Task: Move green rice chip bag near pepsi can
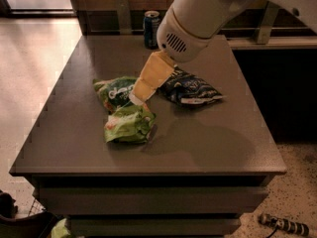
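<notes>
The green rice chip bag [124, 110] lies crumpled on the left middle of the dark table [74, 143], dark green end with white lettering toward the back, lime green end toward the front. The pepsi can [151, 29] stands upright at the table's back edge, partly behind my arm. My gripper [136, 99] hangs on the tan wrist from the big white arm and sits high over the bag's back right edge. Its tips are well above the bag.
A dark navy bag with white lettering [190, 89] lies just right of my gripper, partly under the arm. A wooden wall and rail run behind the table. The floor lies to the left, and a dark gap to the right.
</notes>
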Tool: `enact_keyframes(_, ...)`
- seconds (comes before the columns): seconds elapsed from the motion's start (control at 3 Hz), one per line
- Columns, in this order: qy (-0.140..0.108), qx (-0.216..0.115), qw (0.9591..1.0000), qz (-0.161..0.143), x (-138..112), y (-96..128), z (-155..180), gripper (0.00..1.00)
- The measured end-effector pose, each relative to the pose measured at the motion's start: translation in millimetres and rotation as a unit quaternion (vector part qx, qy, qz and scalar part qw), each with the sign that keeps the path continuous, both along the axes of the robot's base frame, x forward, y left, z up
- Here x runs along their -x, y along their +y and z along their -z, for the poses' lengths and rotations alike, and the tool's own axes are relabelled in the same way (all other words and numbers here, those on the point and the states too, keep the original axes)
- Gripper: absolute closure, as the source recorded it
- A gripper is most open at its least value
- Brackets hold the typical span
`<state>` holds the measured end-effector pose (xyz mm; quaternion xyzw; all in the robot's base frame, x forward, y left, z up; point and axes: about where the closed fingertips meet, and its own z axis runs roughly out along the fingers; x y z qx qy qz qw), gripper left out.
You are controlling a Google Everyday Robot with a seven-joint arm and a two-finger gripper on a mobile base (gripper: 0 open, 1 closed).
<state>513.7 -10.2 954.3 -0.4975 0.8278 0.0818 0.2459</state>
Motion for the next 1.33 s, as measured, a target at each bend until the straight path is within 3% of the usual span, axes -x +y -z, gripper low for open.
enact_keyframes(0.67,0.038,0.001,0.9993,-0.002,-2,41,53,0.00)
enact_keyframes(1.33,0.049,0.008,0.9988,-0.001,1,66,90,0.00)
